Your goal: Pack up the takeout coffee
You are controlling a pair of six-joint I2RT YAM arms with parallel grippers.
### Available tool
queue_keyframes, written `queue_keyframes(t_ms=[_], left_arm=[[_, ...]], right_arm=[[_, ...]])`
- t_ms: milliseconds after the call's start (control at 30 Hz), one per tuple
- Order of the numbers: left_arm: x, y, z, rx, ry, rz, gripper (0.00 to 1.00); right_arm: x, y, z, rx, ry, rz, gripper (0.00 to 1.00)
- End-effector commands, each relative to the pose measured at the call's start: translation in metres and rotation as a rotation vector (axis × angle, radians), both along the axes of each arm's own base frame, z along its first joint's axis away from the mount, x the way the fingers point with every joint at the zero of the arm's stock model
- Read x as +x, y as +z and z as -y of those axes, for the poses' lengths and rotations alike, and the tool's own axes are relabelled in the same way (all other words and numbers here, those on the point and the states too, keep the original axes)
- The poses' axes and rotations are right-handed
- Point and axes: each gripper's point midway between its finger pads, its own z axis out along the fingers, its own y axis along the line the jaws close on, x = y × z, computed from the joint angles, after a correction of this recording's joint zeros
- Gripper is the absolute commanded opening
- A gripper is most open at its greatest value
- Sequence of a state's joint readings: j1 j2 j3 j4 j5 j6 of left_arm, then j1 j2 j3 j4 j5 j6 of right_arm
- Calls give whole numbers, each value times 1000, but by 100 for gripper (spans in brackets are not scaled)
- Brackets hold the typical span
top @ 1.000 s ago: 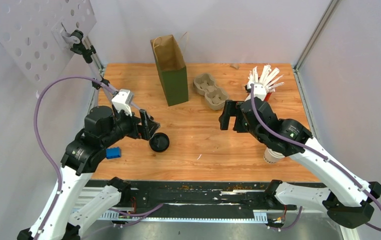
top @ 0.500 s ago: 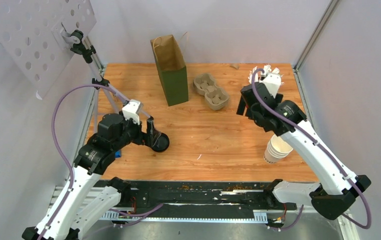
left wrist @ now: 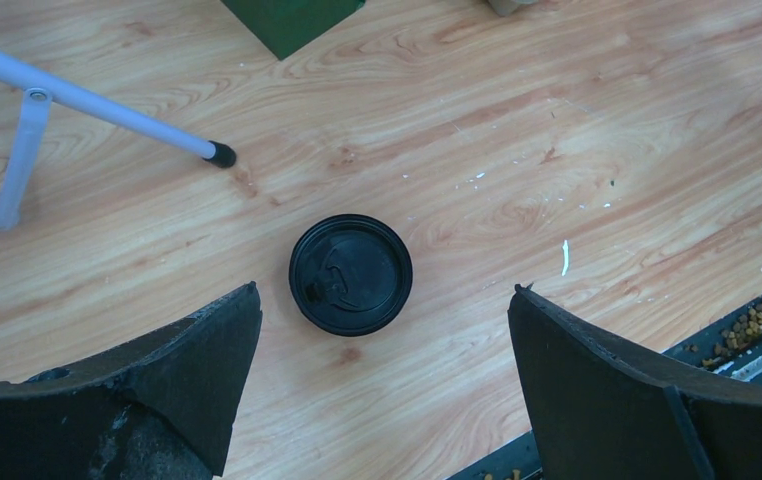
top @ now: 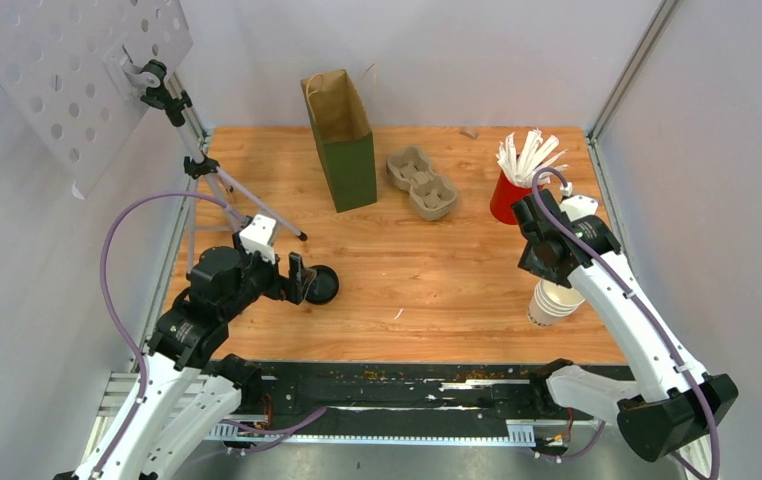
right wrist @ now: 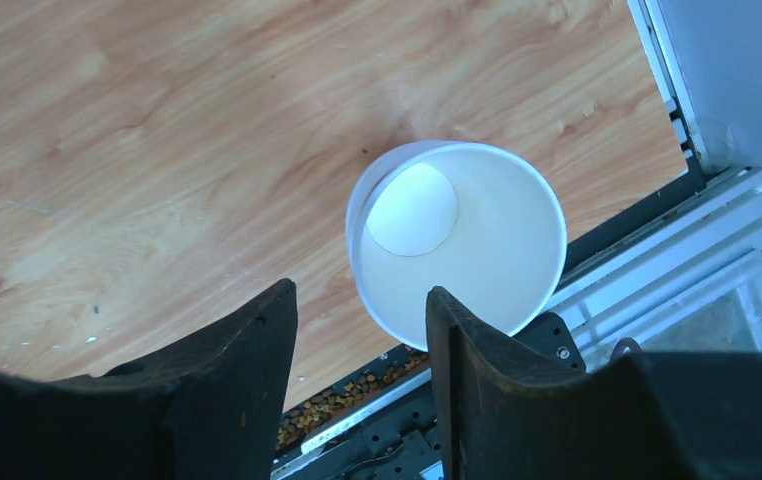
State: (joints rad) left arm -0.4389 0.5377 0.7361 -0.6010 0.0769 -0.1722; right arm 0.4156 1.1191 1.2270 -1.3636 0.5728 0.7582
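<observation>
- While the right arm is swinging back from the red stirrer cup point(top: 507, 197) at two o'clock, top view: the right gripper point(top: 547, 268) is now hanging over the white cup point(top: 555, 302) at four o'clock. The black lid point(top: 319, 286) is lying apart at eight o'clock, just ahead of the left gripper point(top: 306, 281).
- Left wrist view: jaws are standing wide, with the lid lying flat and untouched on the table point(left wrist: 577, 120) at twelve o'clock.
- Right wrist view: jaws are narrowing with a gap showing, and the lidless cup's rim is sitting near the middle. A grip is probably coming; lidding and packing are not yet done.

The lid point(left wrist: 350, 274) is black, paper cup point(right wrist: 482, 255) white, stirrer cup point(top: 504, 201) red, table point(top: 412, 270) orange wood-grain.
</observation>
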Motion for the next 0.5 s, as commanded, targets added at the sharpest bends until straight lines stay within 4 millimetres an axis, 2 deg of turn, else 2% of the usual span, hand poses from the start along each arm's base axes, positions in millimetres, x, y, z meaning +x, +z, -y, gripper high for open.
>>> queue_keyframes(t_ms=[0, 133, 467], left_arm=[[5, 17, 2, -6, -12, 73, 100], [5, 16, 2, -5, -13, 68, 100], [6, 14, 3, 0, -14, 58, 100]], right_arm=[[-2, -12, 6, 10, -7, -12, 48], [2, -23, 5, 41, 2, -7, 36], [0, -36, 16, 23, -9, -18, 29]])
